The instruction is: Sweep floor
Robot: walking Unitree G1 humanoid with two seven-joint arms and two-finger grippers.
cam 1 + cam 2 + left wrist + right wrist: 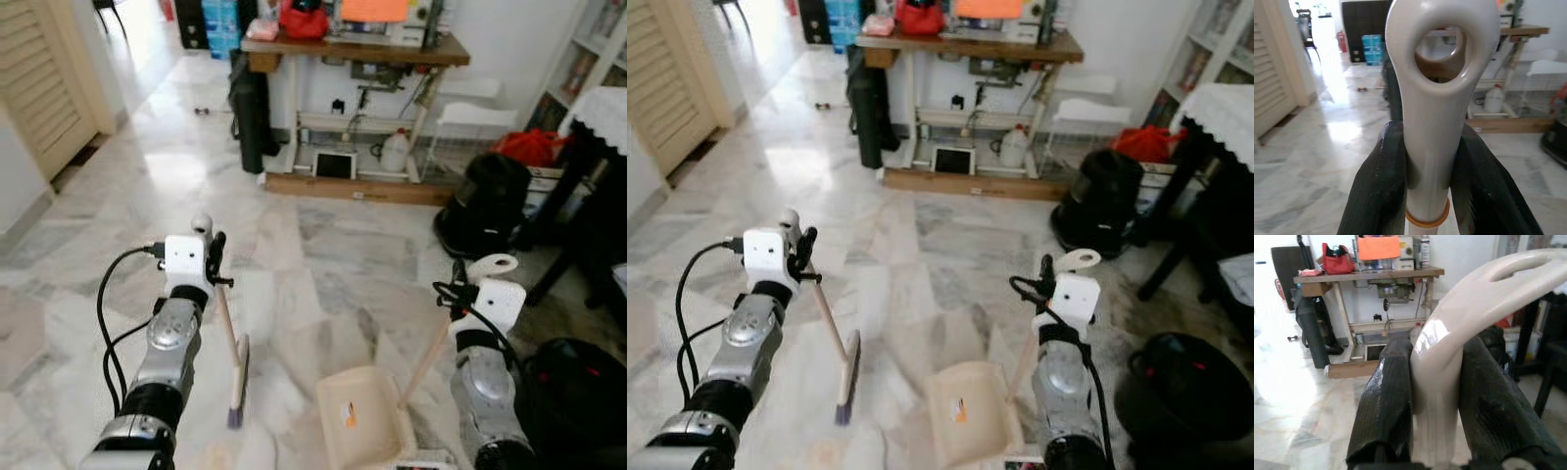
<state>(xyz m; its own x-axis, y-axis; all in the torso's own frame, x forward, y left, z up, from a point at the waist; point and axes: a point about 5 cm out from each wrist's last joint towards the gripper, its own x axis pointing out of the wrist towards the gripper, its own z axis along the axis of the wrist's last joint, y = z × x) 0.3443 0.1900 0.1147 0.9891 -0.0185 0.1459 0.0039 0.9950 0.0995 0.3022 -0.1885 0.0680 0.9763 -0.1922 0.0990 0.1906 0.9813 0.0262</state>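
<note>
Gripping tight in the left gripper [1425, 186] the small cream-handled broom [235, 367], bristles on the marble floor [323, 255]. Squeezing the cream plastic dustpan [362, 421] handle in the right gripper [1435, 406] — keeping its lip flat, just beside — brushing gently toward it.

left gripper [803, 257] gripping broom [836, 352], dustpan [965, 416] beside
</note>
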